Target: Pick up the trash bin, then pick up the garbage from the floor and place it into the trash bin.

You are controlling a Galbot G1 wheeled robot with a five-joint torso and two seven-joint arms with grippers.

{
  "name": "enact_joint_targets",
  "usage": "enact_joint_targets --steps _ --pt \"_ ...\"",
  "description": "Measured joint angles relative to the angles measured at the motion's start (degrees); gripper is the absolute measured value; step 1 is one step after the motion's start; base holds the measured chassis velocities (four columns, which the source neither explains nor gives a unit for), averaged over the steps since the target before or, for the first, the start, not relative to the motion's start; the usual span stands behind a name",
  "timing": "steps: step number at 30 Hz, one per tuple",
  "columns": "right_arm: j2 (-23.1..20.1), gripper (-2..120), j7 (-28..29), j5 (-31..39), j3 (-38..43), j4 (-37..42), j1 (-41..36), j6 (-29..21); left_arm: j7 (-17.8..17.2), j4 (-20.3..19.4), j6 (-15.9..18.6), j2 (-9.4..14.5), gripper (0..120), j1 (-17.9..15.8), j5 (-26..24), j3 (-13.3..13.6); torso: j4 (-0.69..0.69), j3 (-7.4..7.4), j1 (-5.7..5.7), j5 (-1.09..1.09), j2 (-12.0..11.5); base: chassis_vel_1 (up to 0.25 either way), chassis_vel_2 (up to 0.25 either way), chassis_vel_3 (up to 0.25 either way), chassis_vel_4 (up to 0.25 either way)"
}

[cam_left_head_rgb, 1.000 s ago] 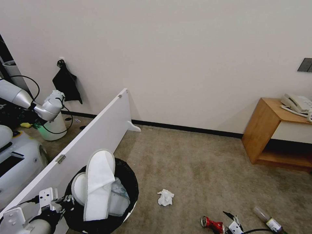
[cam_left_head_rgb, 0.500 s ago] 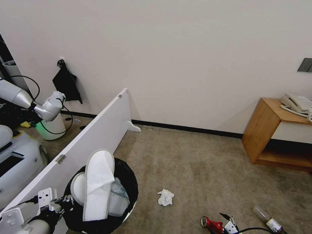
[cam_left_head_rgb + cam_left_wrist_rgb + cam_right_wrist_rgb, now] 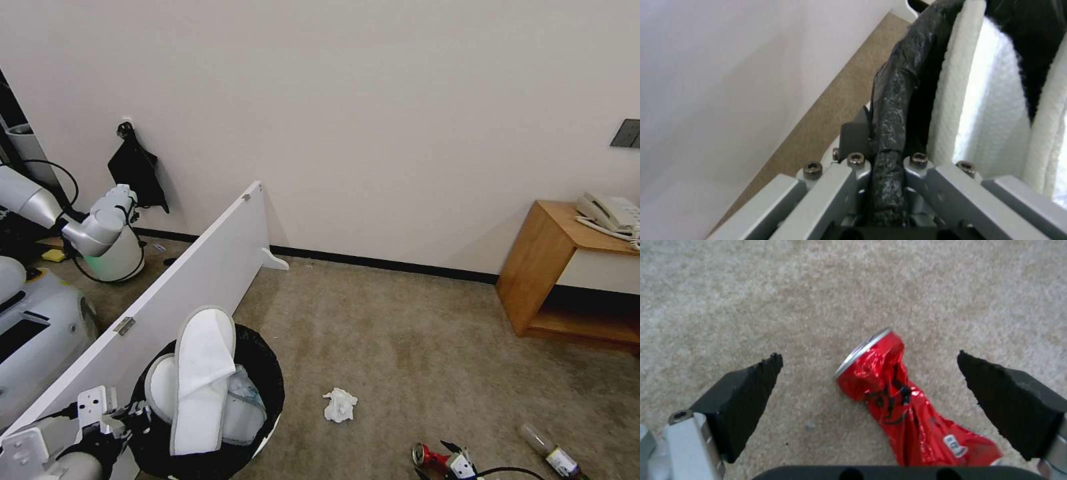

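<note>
black-lined trash bin (image 3: 257,373), holding white slippers (image 3: 200,380), sits low on the left in the head view. left wrist view: left gripper (image 3: 887,163) clamps its bagged rim. right wrist view: right gripper (image 3: 869,365) gapes wide around the crushed red can (image 3: 902,396) on carpet (image 3: 773,290).

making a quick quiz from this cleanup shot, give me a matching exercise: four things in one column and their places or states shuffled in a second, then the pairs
Things:
1. crushed red can
2. white slippers
3. crumpled tissue
4. trash bin

Places or states:
a. rim clamped by the left gripper
b. standing in the bin
c. alone on open carpet
d. on the carpet between the open fingers of the right gripper

Pairs: 1-d, 2-b, 3-c, 4-a
</note>
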Motion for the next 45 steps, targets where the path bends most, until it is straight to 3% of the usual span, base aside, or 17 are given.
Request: enact_joint_targets --steps 32,35,38,39,42,45 --pt "2.3 98 -1.6 0.6 0.5 -6.3 4.4 0.5 -0.1 -0.4 0.1 -0.5 2 0.0 -0.2 -0.1 0.0 0.0 0.0 0.0 0.0 0.0 0.0 0.0 0.0" --pt "2.0 83 -2.1 0.5 0.4 -6.7 4.6 0.5 -0.1 -0.3 0.1 -0.4 2 -0.2 -0.2 -0.1 0.0 0.0 0.0 0.0 0.0 0.0 0.0 0.0 0.0" --pt "1.9 80 -2.2 0.5 0.4 -6.7 4.6 0.5 -0.1 -0.3 0.1 -0.5 2 -0.2 -0.2 -0.1 -0.01 0.0 0.0 0.0 0.0 0.0 0.0 0.0 0.0" --pt "1.5 70 -2.3 0.4 0.2 -6.7 4.7 0.5 -0.1 -0.2 0.1 -0.7 2 -0.2 -0.1 0.0 -0.01 0.0 0.0 -0.01 0.0 0.0 0.0 0.0 0.0" --pt "1.3 64 -2.3 0.4 0.1 -6.7 4.7 0.5 -0.1 -0.1 0.1 -0.8 2 -0.3 -0.1 0.0 -0.01 0.0 0.0 0.0 0.0 0.0 0.0 0.0 0.0" --pt "0.9 50 -2.8 0.5 -0.3 -6.9 5.0 0.5 -0.1 0.0 0.1 -0.8 2 -0.5 -0.2 0.0 0.0 0.0 0.0 -0.01 0.0 0.0 0.0 0.0 0.0"
